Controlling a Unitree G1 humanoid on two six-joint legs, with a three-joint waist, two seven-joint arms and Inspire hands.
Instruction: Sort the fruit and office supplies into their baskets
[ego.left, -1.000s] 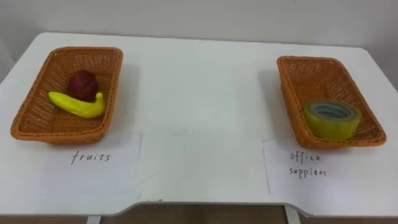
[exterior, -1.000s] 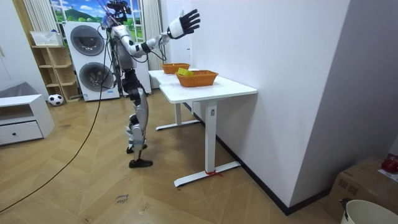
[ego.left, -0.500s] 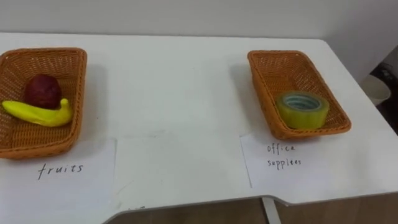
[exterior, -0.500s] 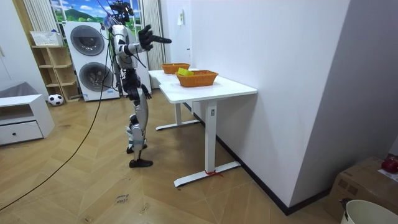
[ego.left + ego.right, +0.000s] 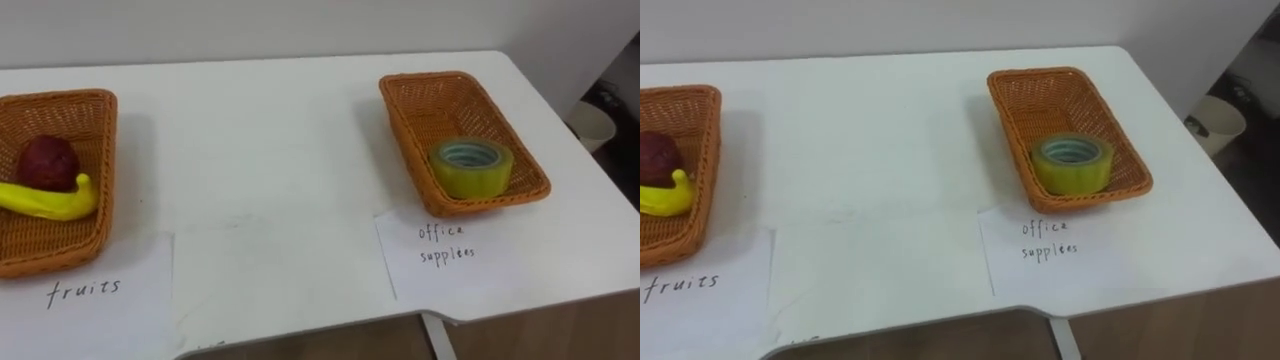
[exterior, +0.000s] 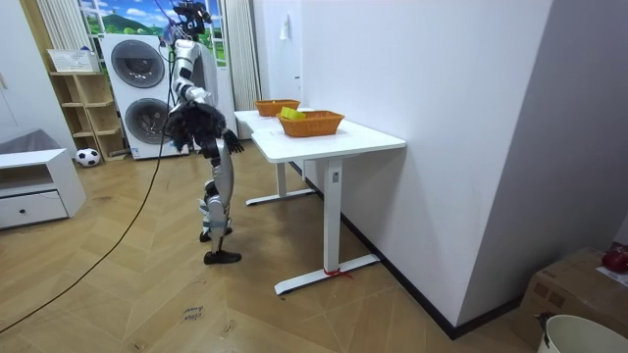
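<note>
Hand (image 6: 201, 126): in the room view it's a dark shape low at the robot's waist, well apart from the surface (image 5: 270, 140). It's the right one, released and not holding anything.

Task's things:
- The banana (image 5: 45, 203) and the dark red fruit (image 5: 47, 163) lie touching in the left basket (image 5: 60, 105).
- The tape roll (image 5: 470, 166) lies flat, hole up, at the near end of the right basket (image 5: 445, 100).
- A handwritten paper label (image 5: 95, 300) sits in front of the left basket, and another label (image 5: 450, 262) in front of the right one.

My read is that the sort is done.

Risks from here:
- The right basket sits near the surface's right edge. An arm sweeping past could shove it off, since light wicker on smooth white laminate should slide easily.
- If the tape is tipped onto its edge it will roll.
- The labels look like loose sheets. A brush from a hand could shift them and break the pairing of label and basket.
- The left basket runs out of both eye views, so its far side can't be checked.

Materials and shapes:
- Baskets: orange-brown woven wicker, rectangular, with flared walls and a ribbed texture.
- Tape: translucent yellow-green, glossy, a squat ring.
- Banana: smooth, yellow and curved, and looks like plastic.
- Red fruit: roundish with a matte, slightly bumpy skin.
- Surface: flat, white, with rounded corners.
</note>
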